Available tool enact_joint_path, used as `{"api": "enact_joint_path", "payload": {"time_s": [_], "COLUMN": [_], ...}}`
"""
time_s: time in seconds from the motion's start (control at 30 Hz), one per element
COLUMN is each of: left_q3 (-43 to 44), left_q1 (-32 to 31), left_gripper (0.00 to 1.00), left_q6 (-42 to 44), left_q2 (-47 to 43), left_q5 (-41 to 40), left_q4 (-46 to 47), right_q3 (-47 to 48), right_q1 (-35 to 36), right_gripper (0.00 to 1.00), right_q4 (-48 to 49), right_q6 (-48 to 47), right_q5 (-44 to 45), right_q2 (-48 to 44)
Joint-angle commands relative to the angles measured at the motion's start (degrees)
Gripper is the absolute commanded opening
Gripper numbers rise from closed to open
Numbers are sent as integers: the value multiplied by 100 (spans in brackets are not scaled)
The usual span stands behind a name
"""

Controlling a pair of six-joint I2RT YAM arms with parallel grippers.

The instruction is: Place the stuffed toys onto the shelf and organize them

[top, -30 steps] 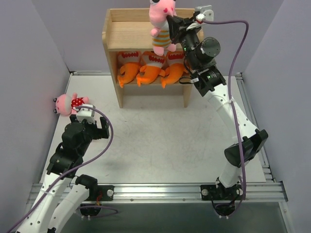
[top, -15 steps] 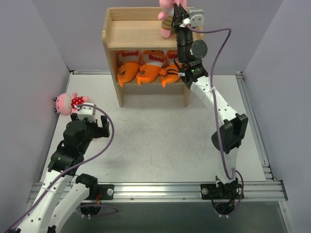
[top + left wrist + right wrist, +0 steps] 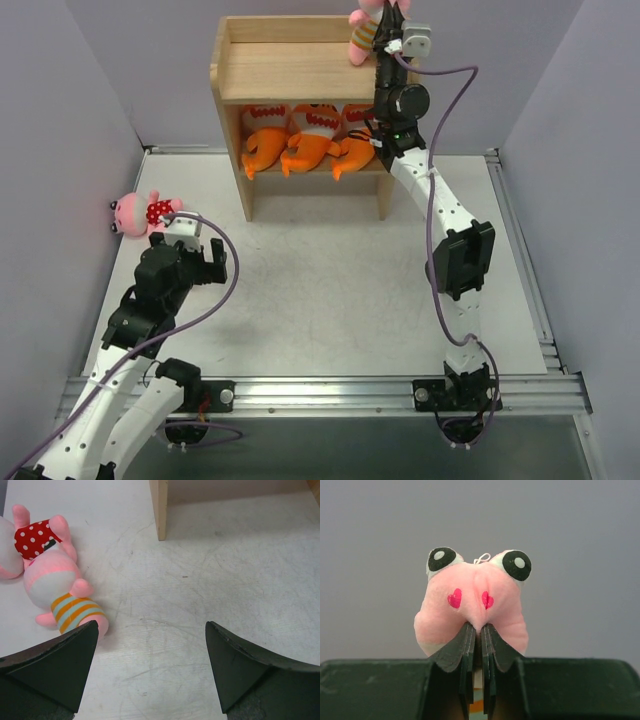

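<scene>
**Top external view:** The right gripper (image 3: 383, 32) holds a pink plush doll in a striped outfit (image 3: 364, 20) at the right rear corner of the light natural-wood two-tier shelf (image 3: 270, 60), its jaws closed on the toy. The step in hand looks to be setting this doll on the rimmed top tier. The next move would call for lowering it inside the raised rim and letting go with it upright. Three orange plush fish with white toothy mouths (image 3: 305, 145) sit side by side on the tier below. A pink plush doll in a red polka-dot outfit (image 3: 140, 212) lies on the white table (image 3: 330, 290) by the left wall, just beyond the left gripper (image 3: 188, 265).

**Left wrist view:** The left gripper (image 3: 150, 630) hovers over bare table with its jaws wide apart and nothing between them. A second striped pink doll (image 3: 62, 592) lies on its side, touching the polka-dot doll (image 3: 32, 537). Both are yet to be shelved. One shelf leg (image 3: 159, 507) stands well apart from them, and nothing blocks the reach.

**Right wrist view:** The right gripper (image 3: 476, 630) is pinched almost shut on the lower face of the held doll (image 3: 475, 597), against a grey wall (image 3: 570, 540). The shelf is out of view here, so the doll's height above the top tier cannot be judged.
</scene>
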Motion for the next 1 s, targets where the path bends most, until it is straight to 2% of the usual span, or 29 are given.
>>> {"api": "enact_joint_path", "payload": {"time_s": [0.0, 0.17, 0.57, 0.67, 0.8, 0.97], "left_q3": [8, 0, 8, 8, 0, 0], "left_q1": [37, 54, 98, 98, 98, 107], "left_gripper": [96, 96, 96, 96, 97, 96], "left_q6": [68, 77, 95, 95, 95, 104], "left_q2": [22, 31, 31, 22, 13, -22], "left_q5": [65, 48, 39, 48, 65, 65], "left_q4": [285, 285, 285, 285, 285, 285], "right_q3": [431, 897, 1161, 1030, 748, 695], "right_q1": [-111, -216, -313, -261, -208, -190], "right_gripper": [0, 0, 6, 11, 26, 35], "right_q4": [582, 398, 108, 46, 37, -42], "right_q6": [-31, 65, 443, 417, 356, 320], "right_q5": [28, -104, -342, -359, -368, -236], "right_q2": [57, 347, 664, 577, 418, 409]}}
